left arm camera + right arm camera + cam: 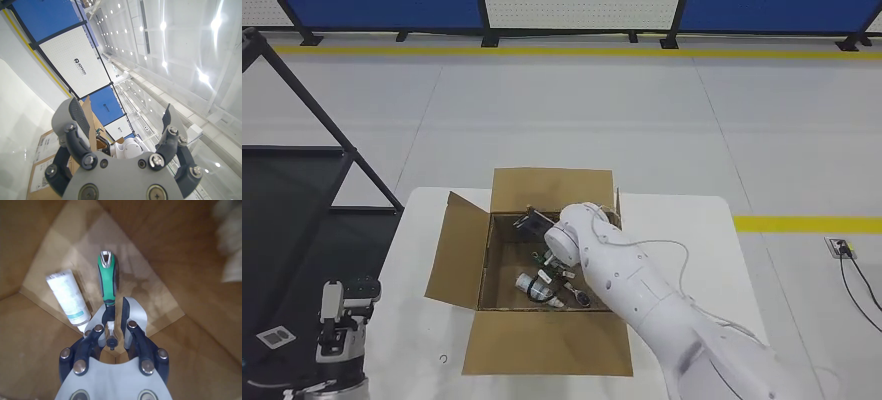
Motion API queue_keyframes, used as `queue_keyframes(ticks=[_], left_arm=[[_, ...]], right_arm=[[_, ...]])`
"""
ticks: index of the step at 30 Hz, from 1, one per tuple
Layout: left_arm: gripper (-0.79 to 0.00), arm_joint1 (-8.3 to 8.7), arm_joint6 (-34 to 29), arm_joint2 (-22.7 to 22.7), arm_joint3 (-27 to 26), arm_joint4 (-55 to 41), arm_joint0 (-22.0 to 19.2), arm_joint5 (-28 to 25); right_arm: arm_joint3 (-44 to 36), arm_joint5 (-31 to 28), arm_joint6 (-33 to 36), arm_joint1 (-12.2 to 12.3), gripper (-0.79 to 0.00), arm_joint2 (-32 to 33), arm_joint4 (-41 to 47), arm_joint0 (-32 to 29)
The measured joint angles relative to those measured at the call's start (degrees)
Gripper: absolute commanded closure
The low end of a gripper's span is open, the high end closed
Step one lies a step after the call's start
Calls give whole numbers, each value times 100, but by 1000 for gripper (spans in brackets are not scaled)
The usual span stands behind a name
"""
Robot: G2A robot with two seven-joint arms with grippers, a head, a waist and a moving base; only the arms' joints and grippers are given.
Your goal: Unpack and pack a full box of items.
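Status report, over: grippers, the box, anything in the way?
Left gripper open, beside brown cardboard box. Right gripper inside box, open astride green-handled metal tool. White plastic tube lies close alongside.

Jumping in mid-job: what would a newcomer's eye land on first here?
The open cardboard box on the white table, with a white arm plunged into it. Inside, the right gripper has its fingers astride the neck of a green-handled tool, a gap on one side, a white tube lying alongside. The left gripper sits open beside the table, aimed at the ceiling.
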Motion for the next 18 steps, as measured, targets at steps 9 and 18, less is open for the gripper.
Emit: queue_keyframes(ticks=[9,18], left_arm=[[-785,-1,-80,71,-8,44,-53,57],[-785,-4,-119,206,-24,240,-103,122]], right_arm=[[-1661,-82,-374,563,0,802,-96,-144],[-6969,377,535,1726,0,3238,-1436,-2939]])
